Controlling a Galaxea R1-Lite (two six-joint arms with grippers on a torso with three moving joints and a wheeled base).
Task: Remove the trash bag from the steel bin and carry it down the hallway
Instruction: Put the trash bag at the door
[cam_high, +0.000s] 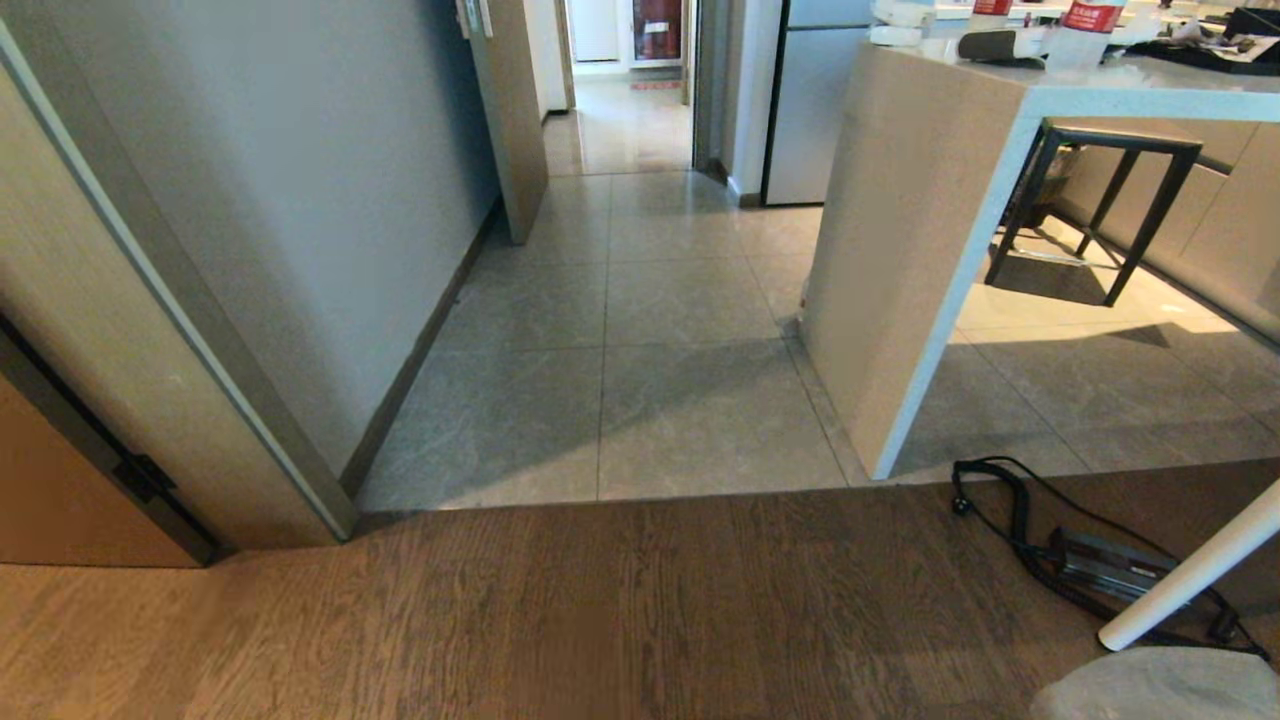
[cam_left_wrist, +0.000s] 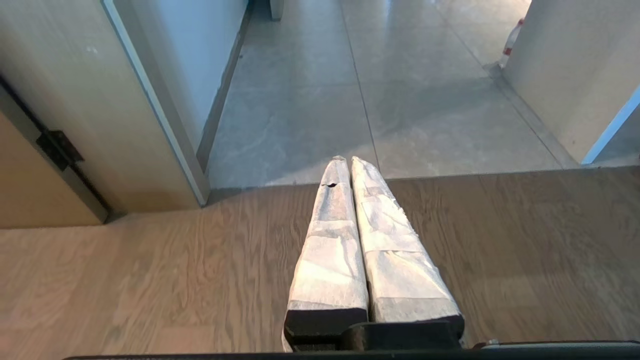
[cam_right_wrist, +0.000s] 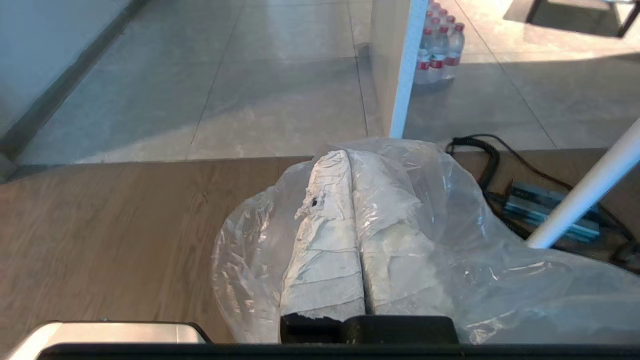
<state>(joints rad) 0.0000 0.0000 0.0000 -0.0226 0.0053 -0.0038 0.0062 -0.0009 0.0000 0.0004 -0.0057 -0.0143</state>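
The trash bag (cam_right_wrist: 450, 240), thin translucent whitish plastic, is draped over and pinched between the tape-wrapped fingers of my right gripper (cam_right_wrist: 348, 152), which is shut on it low above the wooden floor. A corner of the bag (cam_high: 1160, 685) shows at the bottom right of the head view. My left gripper (cam_left_wrist: 346, 159) is shut with nothing in it and points at the seam between wood and tile. The hallway (cam_high: 620, 300) of grey stone tiles runs ahead between a pale wall and a counter. The steel bin is out of view.
A beige counter block (cam_high: 900, 250) stands right of the passage, a black stool (cam_high: 1110, 200) behind it. A black cable and power brick (cam_high: 1100, 565) lie by a white table leg (cam_high: 1190, 580). Water bottles (cam_right_wrist: 440, 50) stand beside the counter. A door frame (cam_high: 170, 300) is at the left.
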